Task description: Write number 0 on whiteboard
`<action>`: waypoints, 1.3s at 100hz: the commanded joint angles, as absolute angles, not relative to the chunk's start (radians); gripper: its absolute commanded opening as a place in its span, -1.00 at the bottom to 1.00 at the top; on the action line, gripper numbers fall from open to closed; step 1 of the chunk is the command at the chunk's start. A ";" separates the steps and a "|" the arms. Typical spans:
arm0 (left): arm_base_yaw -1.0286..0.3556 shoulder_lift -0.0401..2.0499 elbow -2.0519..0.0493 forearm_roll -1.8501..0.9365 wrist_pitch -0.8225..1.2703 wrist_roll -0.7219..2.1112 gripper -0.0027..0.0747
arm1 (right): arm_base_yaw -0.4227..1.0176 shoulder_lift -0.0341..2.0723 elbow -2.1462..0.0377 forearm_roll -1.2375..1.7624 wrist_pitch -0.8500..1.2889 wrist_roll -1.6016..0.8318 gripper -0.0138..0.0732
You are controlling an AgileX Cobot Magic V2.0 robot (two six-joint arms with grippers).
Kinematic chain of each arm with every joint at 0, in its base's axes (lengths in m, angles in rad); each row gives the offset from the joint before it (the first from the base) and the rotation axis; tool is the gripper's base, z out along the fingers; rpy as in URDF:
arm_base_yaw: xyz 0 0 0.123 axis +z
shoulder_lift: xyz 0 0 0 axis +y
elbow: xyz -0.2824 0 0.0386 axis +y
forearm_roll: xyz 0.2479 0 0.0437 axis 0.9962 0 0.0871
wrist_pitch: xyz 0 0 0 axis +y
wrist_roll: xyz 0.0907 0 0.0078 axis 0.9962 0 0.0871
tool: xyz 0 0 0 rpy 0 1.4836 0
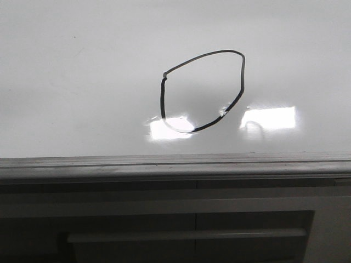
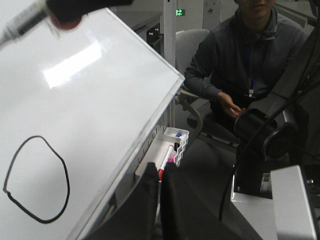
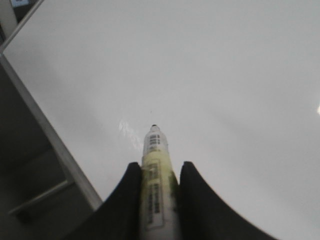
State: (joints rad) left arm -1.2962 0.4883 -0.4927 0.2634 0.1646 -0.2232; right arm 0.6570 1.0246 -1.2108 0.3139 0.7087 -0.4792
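The number 0 is a thin black lopsided closed loop in the middle of the glossy whiteboard. Neither gripper shows in the front view. In the right wrist view my right gripper is shut on a yellow-labelled marker, whose dark tip points at bare whiteboard; I cannot tell if it touches. The left wrist view shows the number 0 low on the whiteboard, and the marker far from it near the board's far part. My left gripper is shut and empty, off the board's edge.
A grey metal rail borders the board, with a dark panelled surface beyond. A white tray with spare markers hangs off the board's side. A seated person and a black arm joint are close by.
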 commanded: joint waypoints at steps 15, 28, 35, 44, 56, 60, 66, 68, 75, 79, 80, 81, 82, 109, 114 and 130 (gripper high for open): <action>-1.303 0.496 -0.656 0.368 0.243 -0.225 -0.63 | 0.699 1.006 -1.234 0.316 0.725 -0.496 -0.79; -1.303 0.509 -0.711 0.408 0.330 -0.210 -0.24 | 0.773 1.008 -1.216 0.316 0.714 -0.520 -0.79; -1.305 0.518 -0.734 0.406 0.373 -0.161 -0.22 | 0.827 1.016 -1.201 0.316 0.705 -0.532 -0.79; -1.305 0.542 -0.758 0.386 0.434 -0.106 -0.22 | 0.892 1.037 -1.185 0.316 0.673 -0.555 -0.79; -1.307 0.583 -0.787 0.286 0.511 0.050 -0.22 | 0.928 1.080 -1.183 0.316 0.601 -0.561 -0.79; -1.307 0.598 -0.798 0.240 0.528 0.108 -0.22 | 0.932 1.097 -1.183 0.316 0.581 -0.561 -0.79; -1.307 0.626 -0.817 0.197 0.566 0.160 -0.22 | 0.937 1.120 -1.183 0.316 0.564 -0.562 -0.79; -1.307 0.635 -0.821 0.195 0.577 0.166 -0.22 | 0.937 1.128 -1.183 0.316 0.562 -0.562 -0.79; -1.307 0.660 -0.837 0.198 0.595 0.166 -0.22 | 0.947 1.148 -1.183 0.316 0.561 -0.574 -0.79; -1.307 0.670 -0.844 0.205 0.595 0.166 -0.22 | 0.954 1.155 -1.183 0.316 0.559 -0.579 -0.79; -1.307 0.671 -0.847 0.205 0.595 0.166 -0.22 | 0.956 1.155 -1.183 0.316 0.558 -0.579 -0.79; -1.307 0.672 -0.847 0.207 0.593 0.166 -0.22 | 0.960 1.157 -1.183 0.316 0.559 -0.579 -0.79; -1.307 0.675 -0.847 0.207 0.591 0.166 -0.22 | 0.961 1.157 -1.183 0.316 0.557 -0.581 -0.79; -1.305 0.687 -0.849 0.248 0.591 0.166 -0.22 | 1.042 1.170 -1.183 0.316 0.536 -0.606 -0.79; -1.305 0.688 -0.849 0.250 0.591 0.166 -0.22 | 1.055 1.170 -1.183 0.316 0.536 -0.608 -0.79; -1.305 0.691 -0.849 0.253 0.605 0.157 -0.22 | 1.094 1.170 -1.183 0.316 0.538 -0.608 -0.79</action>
State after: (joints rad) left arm -1.2984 0.6832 -0.8110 0.2425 0.6593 0.1688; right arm 1.0790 1.1880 -1.1588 0.3062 0.6053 -0.5934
